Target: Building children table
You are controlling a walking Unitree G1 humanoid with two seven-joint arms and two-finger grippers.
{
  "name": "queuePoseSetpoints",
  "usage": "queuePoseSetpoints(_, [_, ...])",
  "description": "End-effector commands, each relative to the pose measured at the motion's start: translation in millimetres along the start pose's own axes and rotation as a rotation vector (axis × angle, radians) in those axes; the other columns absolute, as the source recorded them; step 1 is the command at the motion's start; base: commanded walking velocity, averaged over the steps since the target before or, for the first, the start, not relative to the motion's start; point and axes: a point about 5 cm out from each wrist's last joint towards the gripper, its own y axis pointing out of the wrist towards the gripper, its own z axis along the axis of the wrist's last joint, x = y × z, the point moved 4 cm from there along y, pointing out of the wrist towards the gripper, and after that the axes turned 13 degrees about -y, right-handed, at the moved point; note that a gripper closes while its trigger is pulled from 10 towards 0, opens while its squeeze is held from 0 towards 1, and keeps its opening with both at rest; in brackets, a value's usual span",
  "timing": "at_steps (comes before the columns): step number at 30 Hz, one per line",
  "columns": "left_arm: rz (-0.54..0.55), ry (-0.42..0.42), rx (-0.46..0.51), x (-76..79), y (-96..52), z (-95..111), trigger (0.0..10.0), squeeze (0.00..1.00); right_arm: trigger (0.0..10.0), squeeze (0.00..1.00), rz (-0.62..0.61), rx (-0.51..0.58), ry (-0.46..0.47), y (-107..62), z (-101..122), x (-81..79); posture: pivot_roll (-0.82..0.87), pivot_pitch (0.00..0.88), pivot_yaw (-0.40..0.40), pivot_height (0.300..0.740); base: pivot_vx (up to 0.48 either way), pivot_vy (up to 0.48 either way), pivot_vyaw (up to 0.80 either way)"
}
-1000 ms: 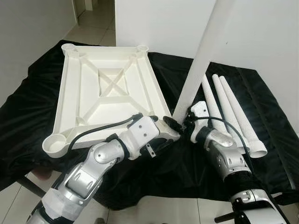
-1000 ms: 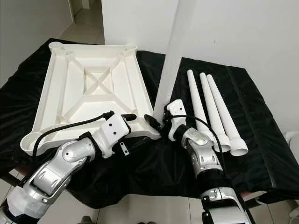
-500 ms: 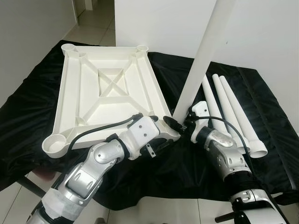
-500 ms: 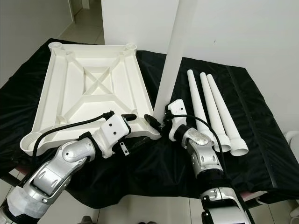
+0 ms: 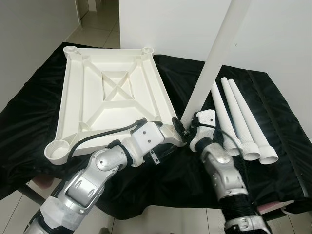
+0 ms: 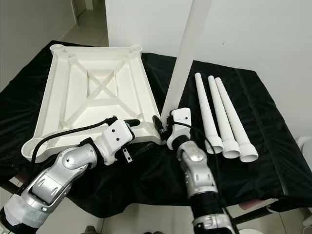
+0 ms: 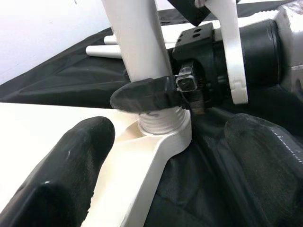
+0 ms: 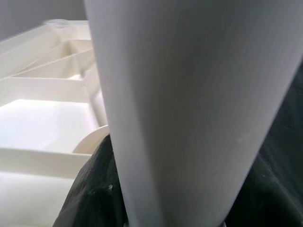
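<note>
L wrist view shows threaded end of long white plastic leg (image 7: 142,52) in corner socket of upturned white table panel (image 5: 109,97), right gripper (image 7: 156,92) clamped on leg, left gripper (image 7: 165,161) spread open around socket.

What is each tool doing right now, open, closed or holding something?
Left tool: open, straddling the white plastic tabletop's corner socket.
Right tool: closed on the upright white plastic table leg.
</note>
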Motion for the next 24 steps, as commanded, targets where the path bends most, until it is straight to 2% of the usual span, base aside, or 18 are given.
queuePoseSetpoints(1, [-0.097,0.0,-0.015,10.8,-1.1,-0.9,10.0,0.0,10.0,0.0,-0.183,-0.034,-0.015,-8.4,-1.5,18.1,0.08,0.076,-0.08,0.74,0.0,0.0,0.0])
queuePoseSetpoints(2, [-0.097,0.0,-0.015,10.8,-1.1,-0.9,10.0,0.0,10.0,0.0,-0.183,-0.034,-0.015,-8.4,-1.5,18.1,0.08,0.076,-0.08,0.74,0.0,0.0,0.0])
queuePoseSetpoints(4, [-0.1,0.002,-0.019,11.6,-2.2,-1.9,10.0,0.0,10.0,0.0,-0.274,-0.052,0.001,-15.6,-0.6,15.7,0.09,0.069,-0.08,0.74,0.0,0.0,0.0])
queuePoseSetpoints(10, [-0.101,0.004,-0.023,11.4,-2.9,-3.0,10.0,0.0,10.0,0.0,-0.269,-0.057,0.021,-17.7,3.2,6.3,0.08,0.065,-0.074,0.74,0.0,0.0,0.0])
queuePoseSetpoints(19, [-0.106,0.012,-0.023,8.8,-2.3,-2.2,10.0,0.0,10.0,0.0,-0.301,-0.071,0.036,-20.6,5.7,7.6,0.08,0.062,-0.072,0.74,0.0,0.0,0.0])
queuePoseSetpoints(20, [-0.107,0.013,-0.024,8.7,-2.6,-2.4,10.0,0.0,10.0,1.0,-0.295,-0.066,0.026,-21.1,6.9,7.0,0.08,0.061,-0.07,0.74,0.0,0.0,0.0])
queuePoseSetpoints(24, [-0.111,0.014,-0.026,8.8,-3.3,-2.8,10.0,0.0,10.0,1.0,-0.286,-0.045,0.024,-22.1,10.5,8.5,0.08,0.061,-0.069,0.74,0.0,0.0,0.0])
